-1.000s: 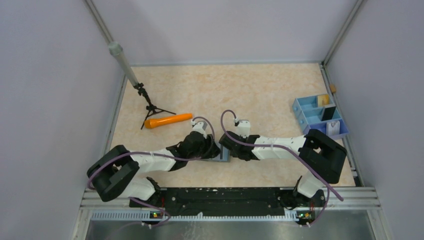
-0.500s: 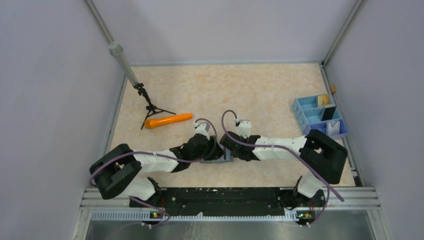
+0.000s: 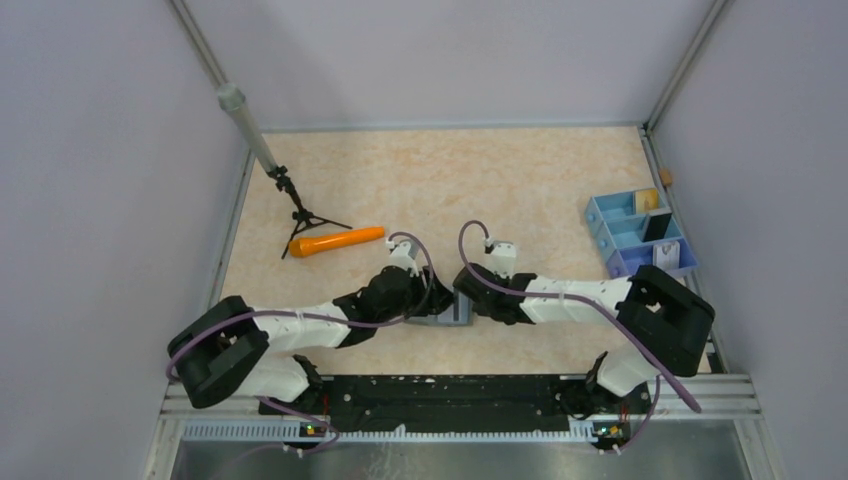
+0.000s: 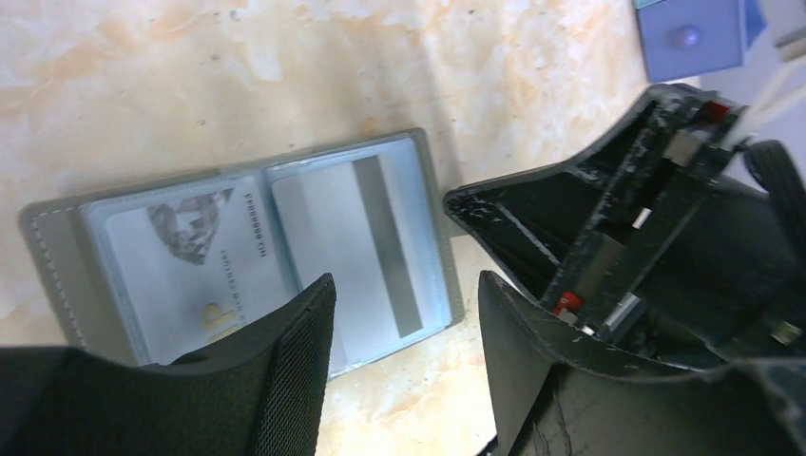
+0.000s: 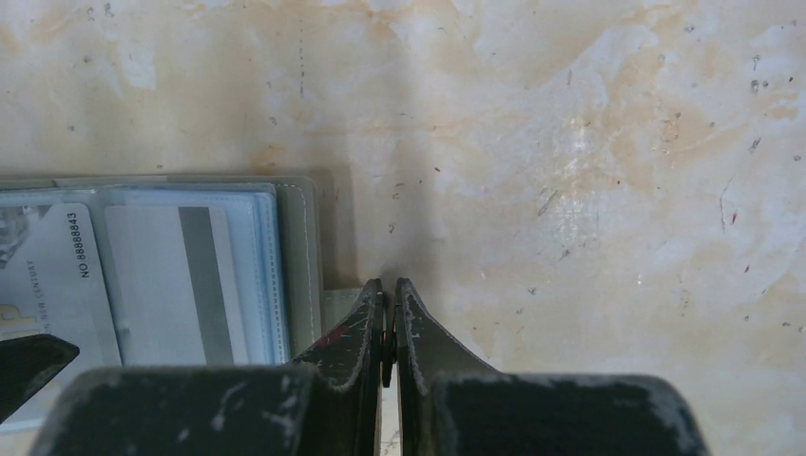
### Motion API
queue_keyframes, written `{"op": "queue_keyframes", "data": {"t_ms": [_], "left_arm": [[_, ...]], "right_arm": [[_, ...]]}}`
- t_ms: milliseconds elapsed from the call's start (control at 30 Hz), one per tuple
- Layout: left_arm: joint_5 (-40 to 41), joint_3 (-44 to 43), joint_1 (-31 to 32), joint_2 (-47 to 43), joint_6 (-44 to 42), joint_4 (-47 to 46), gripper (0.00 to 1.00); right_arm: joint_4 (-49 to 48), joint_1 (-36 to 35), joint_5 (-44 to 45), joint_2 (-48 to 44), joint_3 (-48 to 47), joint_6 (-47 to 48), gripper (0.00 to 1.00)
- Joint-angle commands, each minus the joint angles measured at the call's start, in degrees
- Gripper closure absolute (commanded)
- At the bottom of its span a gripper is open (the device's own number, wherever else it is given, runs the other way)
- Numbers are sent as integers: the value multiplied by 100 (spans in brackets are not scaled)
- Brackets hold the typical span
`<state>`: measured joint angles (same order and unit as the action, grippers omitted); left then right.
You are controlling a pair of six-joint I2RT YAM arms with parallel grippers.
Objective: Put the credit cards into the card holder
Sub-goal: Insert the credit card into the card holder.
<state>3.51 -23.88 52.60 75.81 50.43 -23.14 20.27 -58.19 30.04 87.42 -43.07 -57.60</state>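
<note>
The grey card holder (image 3: 446, 319) lies open and flat on the table between my two grippers. Its light blue sleeves hold a white card with a diamond picture (image 4: 190, 256) and a white card with a grey stripe (image 4: 352, 237). My left gripper (image 4: 407, 285) is open and empty, hovering over the holder. My right gripper (image 5: 390, 283) is shut, its tips at the holder's right edge (image 5: 306, 247), touching a small grey flap. Both cards also show in the right wrist view (image 5: 166, 285). A black card (image 3: 657, 226) stands in the tray.
A blue and lilac compartment tray (image 3: 640, 232) stands at the right edge, behind my right arm's elbow. An orange carrot-shaped stick (image 3: 335, 241) lies at the left, beside a small black tripod (image 3: 300, 212) with a grey tube.
My right gripper and arm have shifted a little to the right. The card holder has settled flatter and slightly to the right. My left gripper stays over it.
</note>
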Motion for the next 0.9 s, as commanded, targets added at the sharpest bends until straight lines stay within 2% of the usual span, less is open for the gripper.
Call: {"op": "queue_keyframes", "data": {"t_ms": [0,133,200,300,367,433,567,633,867], "left_arm": [[-206,65,2,-237,-81,-479,41],[-43,63,-180,-570,-63,149,38],[83,-30,-289,-841,-186,746,35],[243,-191,-572,-1212,-310,1672,27],[161,-228,-826,-1345,-367,2088,25],[107,-196,-976,-1447,-419,2278,23],[-181,-96,-1145,-1476,-389,2261,21],[-412,-30,-1214,-1416,-327,2106,22],[-874,33,-1304,-984,-191,1583,36]], "right_arm": [[-104,179,-207,-161,316,164,100],[-186,315,-350,-392,419,280,99],[-121,390,-371,-580,458,343,87],[-129,484,-516,-942,529,529,62],[-145,492,-600,-1185,553,660,51],[-172,490,-739,-1440,555,790,46],[-412,486,-1045,-1958,581,999,45],[-651,492,-1290,-2123,624,1052,50],[-1220,492,-1861,-1641,640,976,61]]}}
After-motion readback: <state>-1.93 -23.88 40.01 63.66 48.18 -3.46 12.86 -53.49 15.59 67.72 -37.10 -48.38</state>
